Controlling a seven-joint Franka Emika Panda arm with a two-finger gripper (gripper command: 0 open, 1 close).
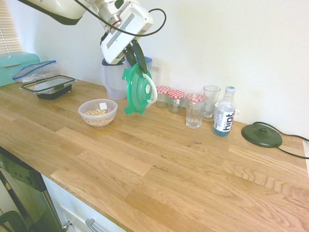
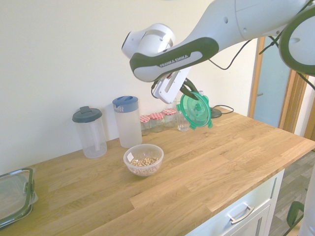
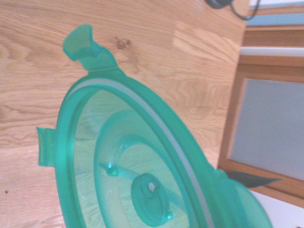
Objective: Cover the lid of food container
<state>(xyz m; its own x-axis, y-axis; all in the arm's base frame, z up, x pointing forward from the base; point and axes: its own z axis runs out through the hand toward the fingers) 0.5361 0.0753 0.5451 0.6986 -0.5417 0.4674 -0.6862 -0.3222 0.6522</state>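
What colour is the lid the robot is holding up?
Translucent green; the lid shows best in the wrist view.

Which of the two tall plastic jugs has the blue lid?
The jug nearer the red-checked jars; the other jug, farther from them, has a dark grey lid.
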